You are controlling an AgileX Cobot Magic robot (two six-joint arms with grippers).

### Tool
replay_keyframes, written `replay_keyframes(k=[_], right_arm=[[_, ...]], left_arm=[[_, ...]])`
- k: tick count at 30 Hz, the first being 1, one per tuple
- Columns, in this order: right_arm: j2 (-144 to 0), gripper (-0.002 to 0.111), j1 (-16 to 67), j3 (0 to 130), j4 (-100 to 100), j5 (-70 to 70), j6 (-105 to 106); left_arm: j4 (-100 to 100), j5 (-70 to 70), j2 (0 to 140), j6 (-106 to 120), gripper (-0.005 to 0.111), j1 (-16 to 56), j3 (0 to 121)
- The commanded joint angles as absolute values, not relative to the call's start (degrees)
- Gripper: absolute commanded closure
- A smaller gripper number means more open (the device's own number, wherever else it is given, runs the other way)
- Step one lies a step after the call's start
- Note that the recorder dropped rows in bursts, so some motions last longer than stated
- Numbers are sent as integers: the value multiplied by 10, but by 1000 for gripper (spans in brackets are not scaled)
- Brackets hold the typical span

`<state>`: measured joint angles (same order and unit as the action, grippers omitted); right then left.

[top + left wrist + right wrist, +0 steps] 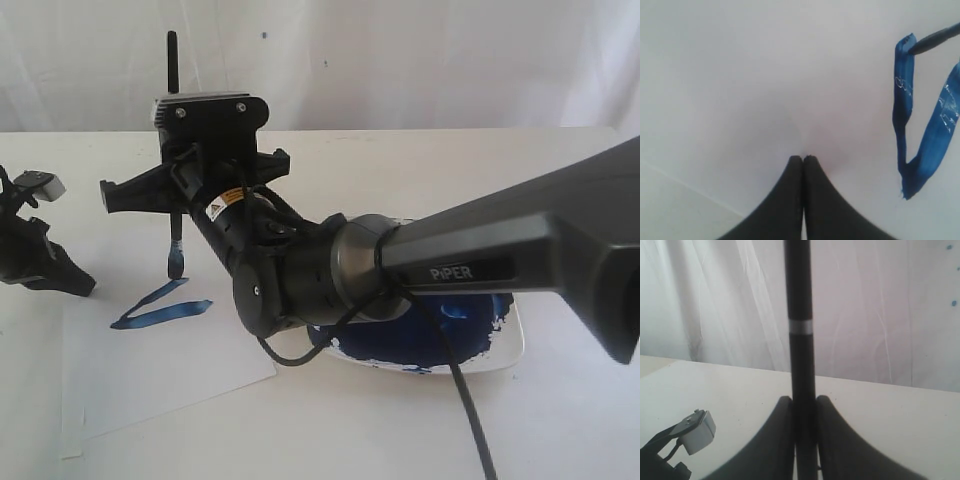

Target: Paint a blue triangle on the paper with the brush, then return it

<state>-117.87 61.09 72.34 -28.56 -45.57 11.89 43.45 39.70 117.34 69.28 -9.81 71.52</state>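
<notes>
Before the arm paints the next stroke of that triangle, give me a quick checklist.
1. Grip: right gripper clamped on the brush handle, brush upright: ok.
2. Bristle tip placed at the end of a painted stroke: ok.
3. Blue triangle closed: not ok; two sides meet in a V and the third is missing.
4. Paper lying flat under the strokes: ok.
5. Left gripper shut over the paper; whether it presses the sheet down: cannot tell.
6. Enough paint on the bristles: cannot tell.

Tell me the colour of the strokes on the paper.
The strokes are blue, clearest in the left wrist view.
</notes>
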Motion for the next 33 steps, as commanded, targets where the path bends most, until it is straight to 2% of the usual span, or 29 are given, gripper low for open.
replay_keyframes(k=[1, 14, 33], right_arm=[[-1177, 108, 611, 727, -286, -450, 117], [-1187, 108, 611, 727, -286, -451, 119], [-1154, 108, 611, 725, -379, -362, 203]], left_arm=[[421, 404, 1177, 692, 107, -97, 714], [421, 404, 1177, 692, 107, -97, 714], [421, 404, 1177, 692, 107, -97, 714]])
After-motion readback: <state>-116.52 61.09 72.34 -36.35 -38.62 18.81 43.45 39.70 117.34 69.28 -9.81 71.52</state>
